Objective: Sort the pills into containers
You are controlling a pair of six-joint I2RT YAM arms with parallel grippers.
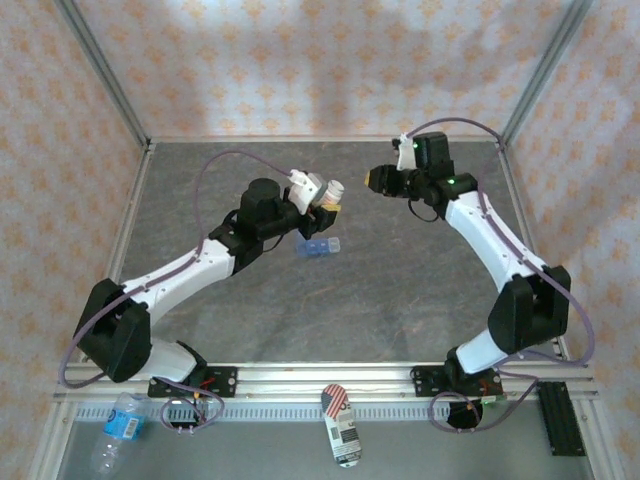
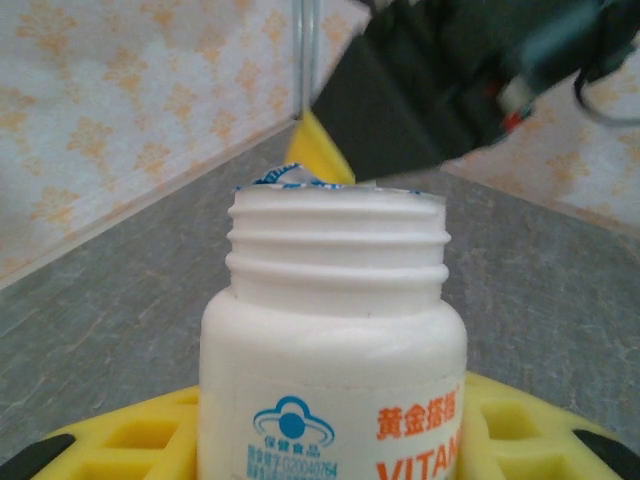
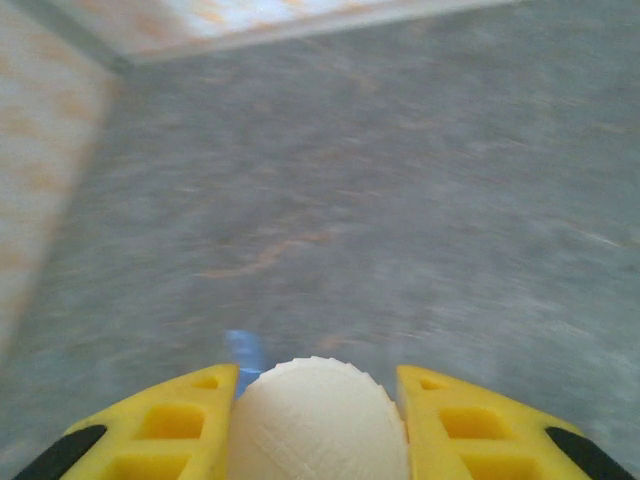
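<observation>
On the grey stone-look table [image 1: 400, 290], near the middle, lies the small see-through blue plastic pill box [image 1: 318, 246], a short row of square cups joined together. I cannot tell if its little lids are up or down.

Close beside it, the left gripper [image 1: 326, 200] is closed around a white plastic bottle [image 2: 330, 340] with orange writing. Yellow fingers [image 2: 120, 440] press on both sides of it. The bottle is smooth and round, with ridged rings at its neck. Its top is open, though a bit of torn seal seems to sit on the rim. No pills can be seen; I think they are inside.

Well apart from the bottle, the right gripper [image 1: 376, 178] is closed on a white round cap [image 3: 315, 420] with tiny ribs along its edge. The cap sits snug between that gripper's two yellow fingers.

So the step in hand looks like opening. The cap is off and the pouring is not yet done. Next, I think the bottle has to be tipped slowly, with its mouth right over one square cup. Then the pills drop in and do not bounce away on the hard table. The cap could be put down first.

Pale walls [image 1: 300, 60] with orange flowers stand around the table.
</observation>
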